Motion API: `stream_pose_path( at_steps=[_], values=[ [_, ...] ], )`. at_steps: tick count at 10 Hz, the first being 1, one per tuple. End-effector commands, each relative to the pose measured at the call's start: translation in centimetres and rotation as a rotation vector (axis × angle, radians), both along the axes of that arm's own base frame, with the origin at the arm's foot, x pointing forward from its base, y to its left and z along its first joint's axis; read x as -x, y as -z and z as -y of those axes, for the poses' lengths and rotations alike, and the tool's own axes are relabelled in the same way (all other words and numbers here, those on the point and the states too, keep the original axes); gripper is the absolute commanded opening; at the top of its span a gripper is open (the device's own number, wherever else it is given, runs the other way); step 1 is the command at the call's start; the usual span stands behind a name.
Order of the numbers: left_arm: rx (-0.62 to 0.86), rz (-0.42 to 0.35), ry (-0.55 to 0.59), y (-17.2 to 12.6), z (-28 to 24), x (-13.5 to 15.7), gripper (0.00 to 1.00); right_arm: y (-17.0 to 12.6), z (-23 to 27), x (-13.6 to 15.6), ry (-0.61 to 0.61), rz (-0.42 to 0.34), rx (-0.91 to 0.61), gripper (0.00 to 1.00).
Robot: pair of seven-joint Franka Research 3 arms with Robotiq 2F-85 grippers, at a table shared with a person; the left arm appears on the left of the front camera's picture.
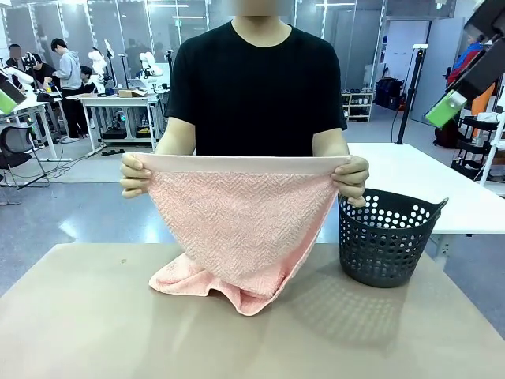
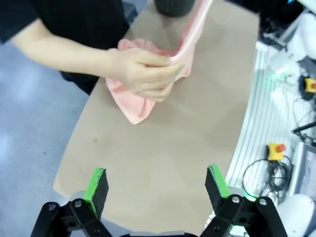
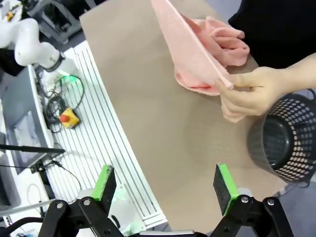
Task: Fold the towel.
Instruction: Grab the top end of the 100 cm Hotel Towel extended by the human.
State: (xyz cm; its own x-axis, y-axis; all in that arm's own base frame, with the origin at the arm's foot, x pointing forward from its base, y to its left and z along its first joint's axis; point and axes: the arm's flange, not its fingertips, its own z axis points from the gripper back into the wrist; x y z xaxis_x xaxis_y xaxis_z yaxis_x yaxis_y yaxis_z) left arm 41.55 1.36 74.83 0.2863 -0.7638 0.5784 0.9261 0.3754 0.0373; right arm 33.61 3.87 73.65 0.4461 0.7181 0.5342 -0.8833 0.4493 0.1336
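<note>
The front view crops my left tool (image 1: 6,99) and right tool (image 1: 448,108) at the edges. The towel (image 1: 237,213) hides its own bunched lower layers. My left wrist view cuts the basket (image 2: 173,6) at the top.

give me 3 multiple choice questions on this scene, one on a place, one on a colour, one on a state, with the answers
1. In the front view, on which side of the towel does the basket stand?
A) picture right
B) picture left
C) under it

2. What colour is the towel?
A) blue
B) pink
C) white

3. The left gripper and right gripper are:
A) open and empty
B) shut on the towel
C) shut on the basket

Answers:
1 A: it stands on the table, picture right of the towel.
2 B: the cloth is salmon pink.
3 A: each gripper's green pads stand wide apart with nothing between them.
</note>
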Motion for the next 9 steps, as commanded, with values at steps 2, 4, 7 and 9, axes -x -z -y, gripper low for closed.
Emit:
stream_pose_path(
  at_steps=[2,4,7,9],
  values=[
    [-0.015,-0.019,0.029,0.4,2.5,3.5,1.00,1.0,0.1,-0.1,-0.002,0.049,0.060,1.00],
    [-0.005,-0.015,0.037,-0.3,1.9,1.8,1.00,0.0,-0.1,-0.3,0.004,0.017,0.029,1.00],
    [0.002,-0.001,0.023,-0.4,2.0,2.7,1.00,0.0,-0.1,-0.3,0.004,0.017,0.029,1.00],
    [-0.225,0.125,0.125,-3.4,5.9,0.8,1.00,-0.2,-2.3,-1.3,-0.073,0.101,0.132,1.00]
  ],
)
